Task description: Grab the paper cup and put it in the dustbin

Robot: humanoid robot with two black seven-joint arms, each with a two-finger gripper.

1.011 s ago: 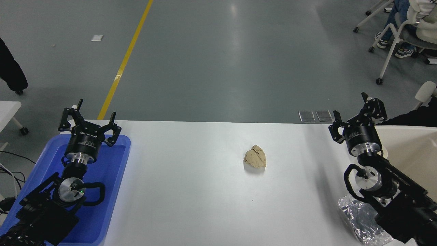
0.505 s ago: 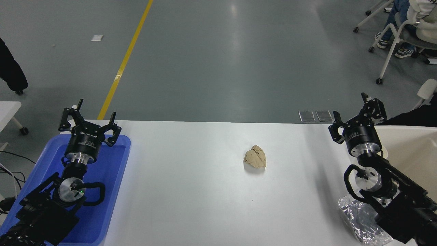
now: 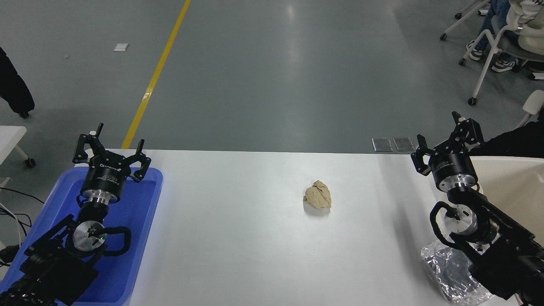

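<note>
Right gripper (image 3: 449, 136) has risen beside dustbin (image 3: 510, 187).

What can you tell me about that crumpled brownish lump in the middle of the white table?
The crumpled paper ball is tan, looks like scrunched paper, with deep folds and a rough, slightly pointed top. It sits by itself on the white table, a bit right of the middle, and casts a small shadow on its near side. Only the tabletop touches it; both claws are well away from it.

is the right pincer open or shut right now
Open: the right pincer has its black fingers spread apart with nothing between them, at the dustbin's far left corner.
</note>
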